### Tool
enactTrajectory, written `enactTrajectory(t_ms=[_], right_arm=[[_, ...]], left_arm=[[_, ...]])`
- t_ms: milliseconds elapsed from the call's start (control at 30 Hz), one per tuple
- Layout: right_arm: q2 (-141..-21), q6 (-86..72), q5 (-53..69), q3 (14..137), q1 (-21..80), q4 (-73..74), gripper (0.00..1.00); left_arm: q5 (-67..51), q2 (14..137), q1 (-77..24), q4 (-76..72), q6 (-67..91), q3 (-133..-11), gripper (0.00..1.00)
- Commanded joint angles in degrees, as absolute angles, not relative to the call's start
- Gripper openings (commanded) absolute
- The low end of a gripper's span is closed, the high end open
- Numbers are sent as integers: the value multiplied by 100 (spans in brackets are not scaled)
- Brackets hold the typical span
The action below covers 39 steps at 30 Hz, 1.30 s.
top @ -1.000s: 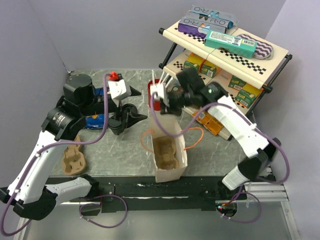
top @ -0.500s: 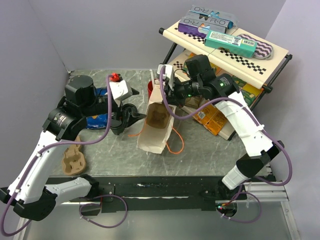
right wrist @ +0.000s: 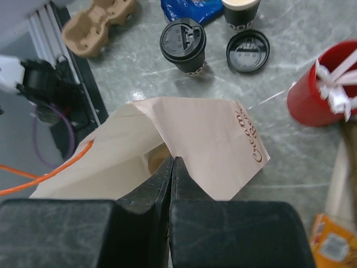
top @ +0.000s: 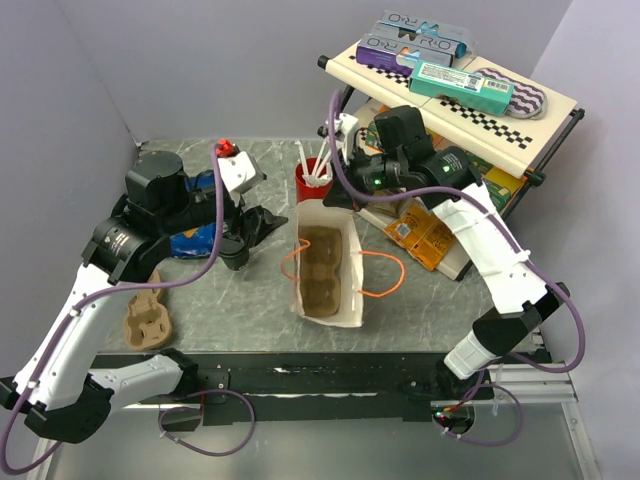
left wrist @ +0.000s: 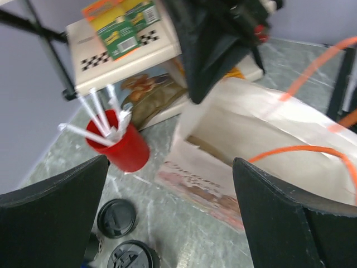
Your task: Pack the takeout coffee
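Note:
The white paper bag [top: 345, 305] stands open mid-table with a brown cup carrier [top: 322, 268] inside and orange handles. My right gripper [top: 335, 197] is shut on the bag's far rim; in the right wrist view [right wrist: 172, 163] its jaws pinch the paper edge [right wrist: 206, 139]. A lidded takeout coffee [right wrist: 183, 44] stands left of the bag, beside a loose black lid [right wrist: 247, 51] and an open cup [right wrist: 241, 11]. My left gripper [top: 252, 230] is open and empty above them; its view shows the lidded cup [left wrist: 133, 258] and the loose lid [left wrist: 116, 218] below the gripper [left wrist: 170, 167].
A red cup with white straws [top: 314, 178] stands behind the bag. A spare brown carrier [top: 145, 320] lies at the left front. A blue packet [top: 195, 240] lies under the left arm. A checkered shelf with boxes [top: 450, 100] fills the back right.
The right gripper has pulled the bag from the front edge back toward the table's middle, tilting it on the way; it now stands upright. The left arm has hardly moved.

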<state>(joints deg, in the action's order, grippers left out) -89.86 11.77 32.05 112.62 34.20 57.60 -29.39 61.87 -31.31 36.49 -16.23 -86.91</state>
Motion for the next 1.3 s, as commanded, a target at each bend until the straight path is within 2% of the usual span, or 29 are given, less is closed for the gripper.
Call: enactTrajectory(t_ms=[0, 167, 300, 367, 400, 433, 533, 600, 767, 1000, 1100, 1267], right_arm=[[-8771, -359, 3146, 11462, 3059, 5572, 0], [-8929, -869, 2813, 11294, 2418, 5634, 0], [-9000, -1019, 3031, 10838, 2206, 5748, 0], [-8983, -1002, 3277, 10392, 2189, 5818, 13], [-8939, -1002, 3365, 10241, 2171, 5775, 25], [-8878, -1011, 3436, 10126, 2136, 5714, 45], [-8807, -713, 3946, 10098, 1969, 5590, 67], [-8842, -241, 3920, 10475, 1872, 5651, 75], [-8965, 1280, 3841, 11425, 1837, 5792, 78], [-8806, 4380, 4411, 10732, 1837, 5712, 74], [-9052, 5026, 4403, 10749, 1837, 5862, 72], [-9667, 5212, 4394, 11162, 1837, 5915, 70]], left_arm=[[-2170, 6153, -3076, 3445, -1354, -8859, 99], [-3224, 6047, -3059, 3595, -1222, -8711, 99], [-2998, 6073, -3059, 3543, -801, -8359, 99], [-2726, 6082, -3059, 3516, -528, -8140, 99], [-2699, 6091, -3059, 3446, -466, -8069, 99], [-2690, 6082, -3059, 3384, -431, -7990, 99], [-2663, 6108, -3059, 3305, -457, -7980, 100], [-2506, 6170, -3059, 3279, -501, -7998, 99], [-2312, 6065, -3050, 3129, -887, -7893, 99], [-2329, 6056, -3032, 3445, -1598, -8059, 100], [-2084, 6021, -2927, 3568, -1722, -8104, 100], [-2030, 6090, -2611, 3919, -1723, -8173, 100]])
